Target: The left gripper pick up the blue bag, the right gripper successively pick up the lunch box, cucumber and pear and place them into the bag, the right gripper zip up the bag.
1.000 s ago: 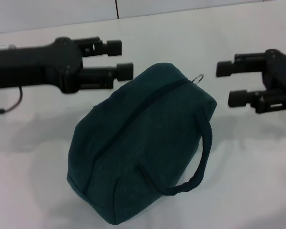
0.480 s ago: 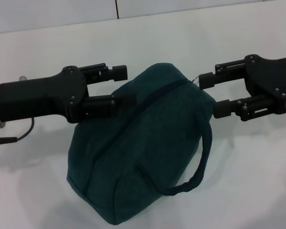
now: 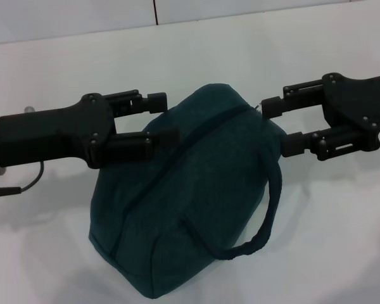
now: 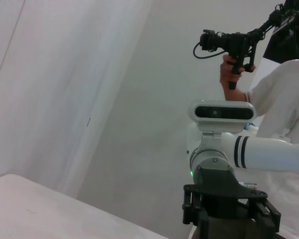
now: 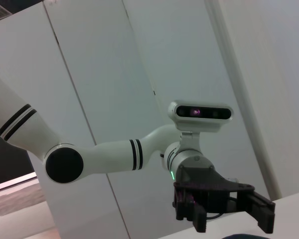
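While the blue bag [image 3: 183,190] sat zipped shut on the white table [image 3: 342,240] in the head view, both claws had their tips at its upper end. The left gripper [image 3: 163,120] reached in from the left with its two fingers spread apart, one above the other, their tips touching or just short of the bag's top left shoulder. The right gripper [image 3: 277,125] came in from the right, its fingers likewise parted, the tips against or just beside the bag's upper right corner near the small metal ring pull [image 3: 263,104]. One dark loop handle [image 3: 266,215] hung down the bag's right side. A thin black cable [image 3: 16,187] trailed below the left arm.

Seen from the left wrist, a white wrist camera with a dark bar [image 4: 222,112] stood above the right arm's black claw body, and a person [image 4: 279,99] in white behind it held a camera rig [image 4: 229,45].

From the right wrist view came the left arm's own white wrist camera, a white banded arm [image 5: 89,157], and the left gripper [image 5: 231,221], its fingers apart.
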`<action>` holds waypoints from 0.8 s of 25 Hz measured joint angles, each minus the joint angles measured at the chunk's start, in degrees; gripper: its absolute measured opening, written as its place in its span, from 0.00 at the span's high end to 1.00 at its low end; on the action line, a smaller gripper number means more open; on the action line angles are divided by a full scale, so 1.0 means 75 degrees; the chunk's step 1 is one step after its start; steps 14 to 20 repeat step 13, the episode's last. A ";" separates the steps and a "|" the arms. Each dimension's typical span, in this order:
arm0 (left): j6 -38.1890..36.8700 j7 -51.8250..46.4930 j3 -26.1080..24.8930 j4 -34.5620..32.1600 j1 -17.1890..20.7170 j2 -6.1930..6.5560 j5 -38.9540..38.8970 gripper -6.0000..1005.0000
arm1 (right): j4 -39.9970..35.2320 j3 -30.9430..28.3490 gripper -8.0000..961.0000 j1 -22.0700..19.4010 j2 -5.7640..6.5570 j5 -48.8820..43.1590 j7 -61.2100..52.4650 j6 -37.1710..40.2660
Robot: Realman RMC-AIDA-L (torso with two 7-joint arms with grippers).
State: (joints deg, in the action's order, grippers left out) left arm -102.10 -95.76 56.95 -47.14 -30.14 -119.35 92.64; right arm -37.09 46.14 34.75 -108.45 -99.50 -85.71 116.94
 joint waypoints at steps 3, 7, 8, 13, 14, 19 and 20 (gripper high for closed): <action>-0.0001 0.0006 0.0000 0.0003 0.0016 0.0000 0.0000 0.24 | 0.0017 0.0001 0.30 -0.0006 -0.0001 0.0000 -0.0003 0.0000; -0.0004 0.0041 0.0000 0.0004 0.0031 0.0000 0.0001 0.24 | 0.0038 0.0000 0.30 -0.0017 -0.0001 0.0001 -0.0007 -0.0021; -0.0004 0.0060 0.0000 0.0004 0.0035 0.0000 0.0001 0.24 | 0.0039 0.0000 0.30 -0.0018 -0.0001 0.0001 -0.0007 -0.0030; -0.0004 0.0097 -0.0003 0.0004 0.0060 0.0000 0.0001 0.24 | 0.0056 0.0000 0.30 -0.0026 0.0000 -0.0002 -0.0009 -0.0091; -0.0004 0.0097 -0.0003 0.0004 0.0060 0.0000 0.0001 0.24 | 0.0056 0.0000 0.30 -0.0026 0.0000 -0.0002 -0.0009 -0.0091; -0.0004 0.0097 -0.0003 0.0004 0.0060 0.0000 0.0001 0.24 | 0.0056 0.0000 0.30 -0.0026 0.0000 -0.0002 -0.0009 -0.0091; -0.0004 0.0097 -0.0003 0.0004 0.0060 0.0000 0.0001 0.24 | 0.0056 0.0000 0.30 -0.0026 0.0000 -0.0002 -0.0009 -0.0091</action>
